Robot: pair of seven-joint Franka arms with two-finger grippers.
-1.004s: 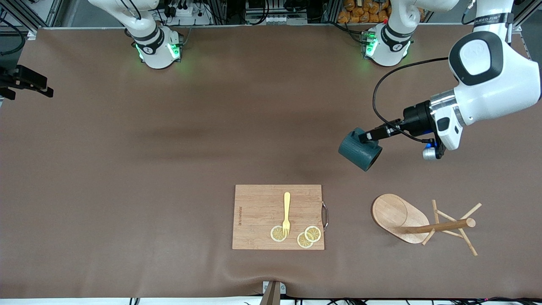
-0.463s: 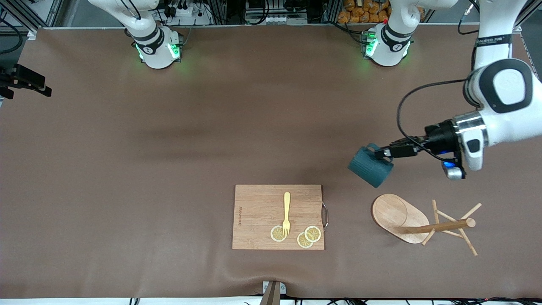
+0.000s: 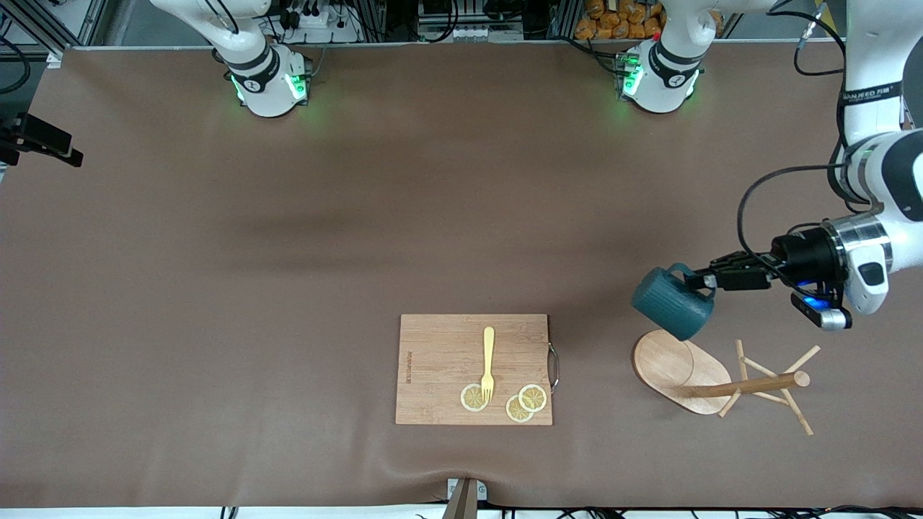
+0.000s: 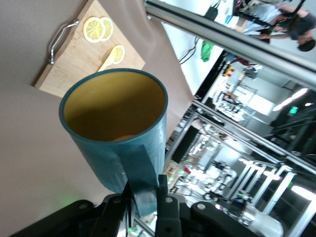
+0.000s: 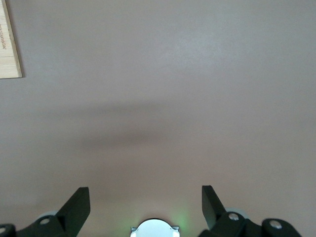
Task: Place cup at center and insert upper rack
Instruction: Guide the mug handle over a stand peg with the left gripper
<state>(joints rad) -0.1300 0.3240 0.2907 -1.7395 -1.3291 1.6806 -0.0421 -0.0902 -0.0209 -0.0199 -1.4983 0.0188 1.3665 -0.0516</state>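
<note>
One view only, left wrist: cup point(image 4: 116, 129) interior yellowish, left gripper point(image 4: 144, 193) clamping handle.

White rounded arm links, black wrist, black cable, green base lights.

The left gripper point(image 3: 698, 281) has moved with the cup point(image 3: 672, 303) across the table — from a place well apart from the upper rack point(image 3: 721, 378), toward about 4 o'clock in the front view. Now the cup hangs over the edge of the rack's round base, at its 12 o'clock side. The cup has turned a little, and its handle — gripped by the fingers point(image 4: 163, 200) — now shows at its upper side.
</note>
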